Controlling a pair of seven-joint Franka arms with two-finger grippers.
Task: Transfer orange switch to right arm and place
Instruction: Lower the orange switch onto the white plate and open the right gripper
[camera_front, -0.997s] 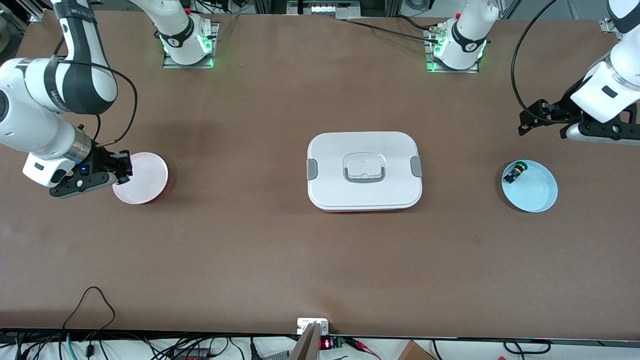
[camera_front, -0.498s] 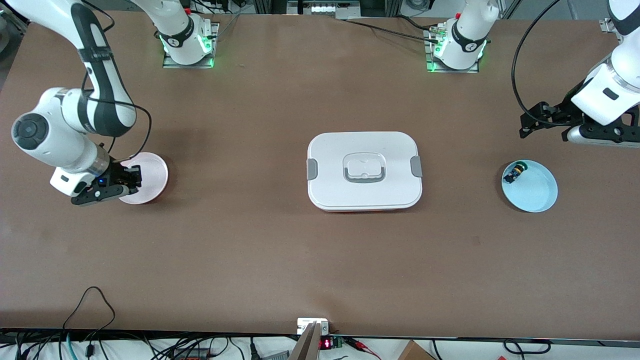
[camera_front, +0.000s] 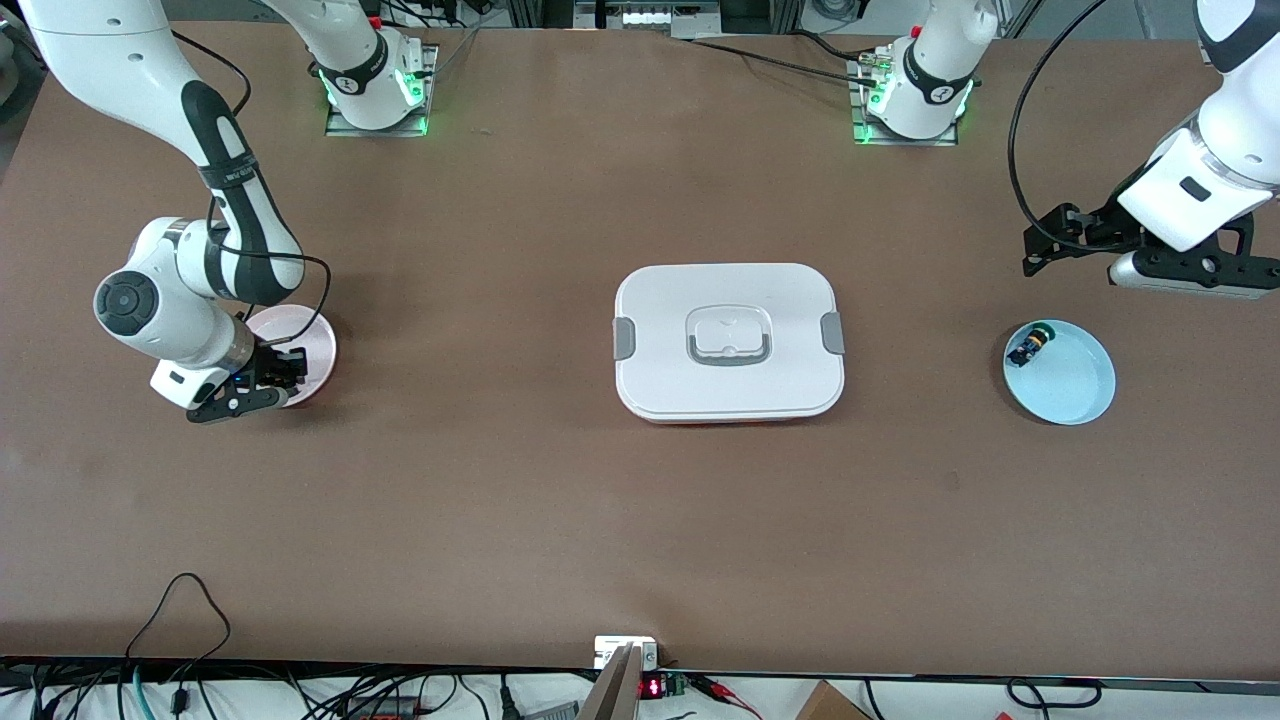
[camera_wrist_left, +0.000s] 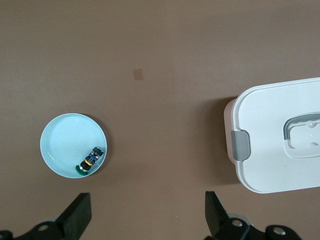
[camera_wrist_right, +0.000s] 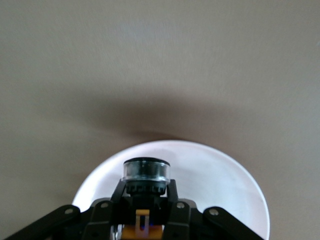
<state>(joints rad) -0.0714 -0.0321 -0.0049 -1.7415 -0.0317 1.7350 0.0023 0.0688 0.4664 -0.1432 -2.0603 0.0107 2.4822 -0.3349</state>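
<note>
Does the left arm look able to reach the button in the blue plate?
Probably yes: the left gripper hovers open near the blue plate, its button uncovered; the right gripper holds the orange switch over the pink plate.

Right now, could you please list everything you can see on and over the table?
table: one, brown, under everything.
box: one, white with grey latches and handle, lid on, in the table's middle.
pink plate: one, pale pink, toward the right arm's end.
blue plate: one, light blue, toward the left arm's end.
green switch: one, black with a green cap, lying in the blue plate by its rim.
orange switch: one, black with an orange part showing, held over the pink plate.
right end effector: one, black, shut on the orange switch.
left end effector: one, black, open, waiting over bare table by the blue plate.
</note>
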